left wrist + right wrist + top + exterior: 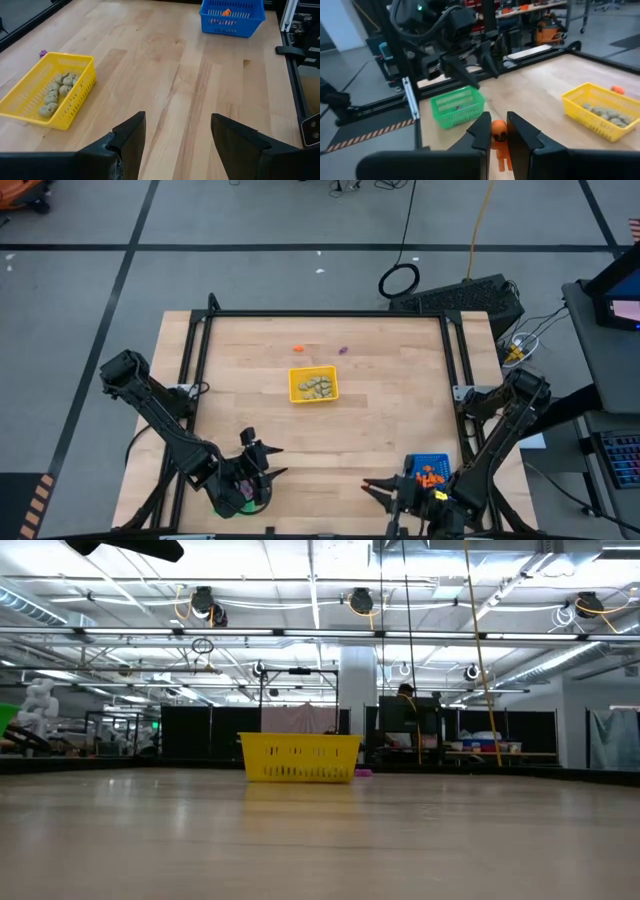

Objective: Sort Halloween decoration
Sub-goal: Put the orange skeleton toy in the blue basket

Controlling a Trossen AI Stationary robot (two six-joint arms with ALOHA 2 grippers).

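In the high view, a wooden table (pixel 330 430) is seen from above. A yellow tray (pixel 314 385) of pale beige-grey trinkets (pixel 317 387) sits near the middle. Just beyond it, on bare wood, one loose orange trinket (pixel 298 347) and one loose purple trinket (pixel 342 350) are left unsorted. The left gripper (pixel 262 462) hangs at the near left edge over a green tray (pixel 244 502). The right gripper (pixel 385 492) hangs at the near right edge, just beside a blue tray (pixel 430 471) holding orange pieces. Both loose trinkets lie far across the table from either arm; neither arm is clearly nearer.

In the low view, the yellow tray is seen across the tabletop, with a purple speck just beside its right end and an edge of the green tray at the far left. Part of the left gripper is shown at the top left.

In the left wrist view, the left gripper's two fingers (pixel 131 140) are spread wide with nothing between them. The yellow tray and the blue tray are seen ahead.

In the right wrist view, the right gripper is clamped on a small orange figure (pixel 499 145), which hangs upright, its long axis running down from the fingertips. The blue tray is judged to be the likely drop place.
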